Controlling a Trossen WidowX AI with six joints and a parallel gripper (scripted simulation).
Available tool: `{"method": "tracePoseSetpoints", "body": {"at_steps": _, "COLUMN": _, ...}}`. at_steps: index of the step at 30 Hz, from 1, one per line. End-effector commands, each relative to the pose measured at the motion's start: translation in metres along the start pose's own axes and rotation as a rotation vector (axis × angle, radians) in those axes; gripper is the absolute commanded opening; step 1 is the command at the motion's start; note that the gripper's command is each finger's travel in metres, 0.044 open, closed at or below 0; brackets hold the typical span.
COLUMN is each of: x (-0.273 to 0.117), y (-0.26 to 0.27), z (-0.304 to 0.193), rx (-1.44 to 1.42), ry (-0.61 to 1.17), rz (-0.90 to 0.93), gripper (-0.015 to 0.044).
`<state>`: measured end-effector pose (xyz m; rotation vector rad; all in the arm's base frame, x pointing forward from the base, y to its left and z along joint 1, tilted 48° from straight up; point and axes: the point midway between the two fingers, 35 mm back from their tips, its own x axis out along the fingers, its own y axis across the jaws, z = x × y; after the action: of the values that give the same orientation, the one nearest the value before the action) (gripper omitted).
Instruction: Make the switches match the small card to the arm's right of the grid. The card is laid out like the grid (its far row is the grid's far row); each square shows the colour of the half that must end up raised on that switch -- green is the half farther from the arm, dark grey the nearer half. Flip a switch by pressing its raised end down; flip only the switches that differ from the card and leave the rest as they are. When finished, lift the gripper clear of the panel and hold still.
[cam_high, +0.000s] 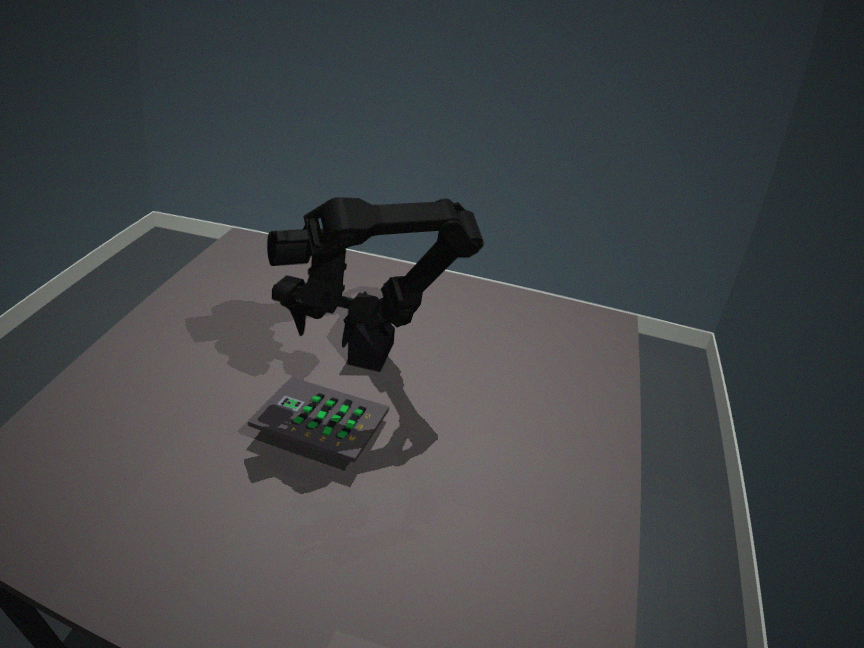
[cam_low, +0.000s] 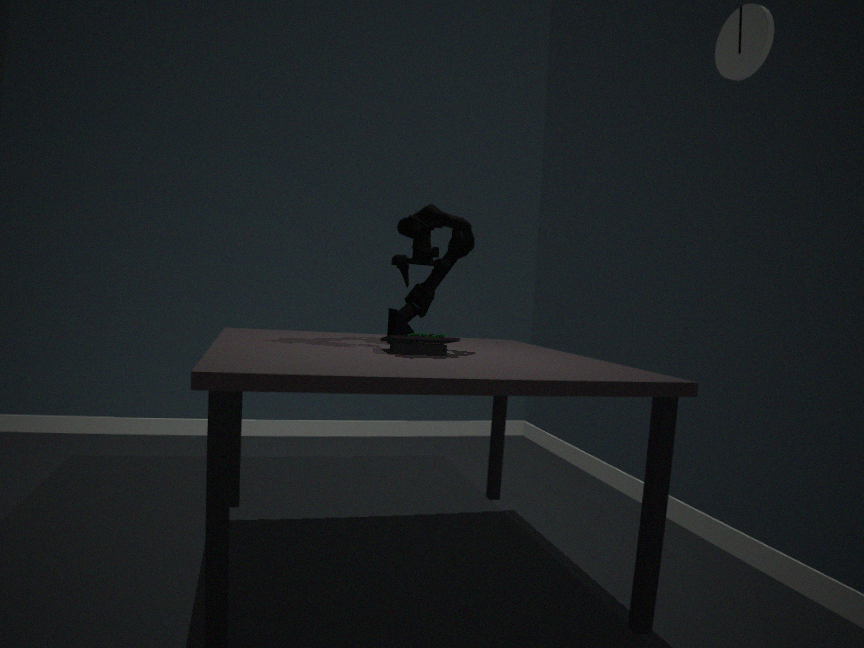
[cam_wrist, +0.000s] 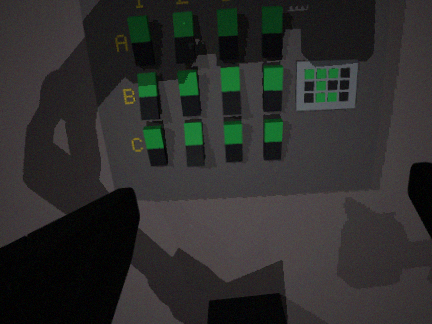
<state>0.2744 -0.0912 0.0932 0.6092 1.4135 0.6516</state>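
The switch panel (cam_high: 300, 387) (cam_low: 450, 340) (cam_wrist: 330, 150) holds rows A, B and C, with four switches in each. In the wrist view every switch has its green half toward the top and its dark half below; which halves are raised is hard to tell. The card (cam_high: 290, 403) (cam_wrist: 327, 85) sits beside row B. Its top row shows green, green, green, dark; the middle row dark, green, dark, dark; the bottom row dark, green, green, dark. My gripper (cam_high: 323, 339) (cam_wrist: 272, 190) is open and empty, high above the arm's side of the panel, touching nothing.
The arm's base (cam_high: 369, 345) stands behind the panel, on its row C side. Shadows of the arm cross the table (cam_high: 523, 432) (cam_low: 558, 366) and the panel, darkening row A and part of row B. A dark patch lies on the panel beside the card.
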Motion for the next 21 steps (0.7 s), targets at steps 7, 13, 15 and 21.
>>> {"method": "tracePoseSetpoints", "body": {"at_steps": 7, "x": 0.08, "y": 0.034, "z": 0.03, "rx": 0.036, "ry": -0.016, "rz": 0.007, "gripper": 0.0216}}
{"method": "tracePoseSetpoints", "body": {"at_steps": 13, "x": 0.09, "y": 0.04, "z": 0.032, "rx": 0.039, "ry": -0.017, "rz": 0.013, "gripper": 0.0059}}
{"method": "tracePoseSetpoints", "body": {"at_steps": 15, "x": 0.098, "y": 0.04, "z": 0.033, "rx": 0.039, "ry": -0.023, "rz": 0.012, "gripper": 0.0006}}
{"method": "tracePoseSetpoints", "body": {"at_steps": 21, "x": 0.125, "y": 0.041, "z": 0.032, "rx": 0.039, "ry": -0.043, "rz": 0.014, "gripper": 0.0}}
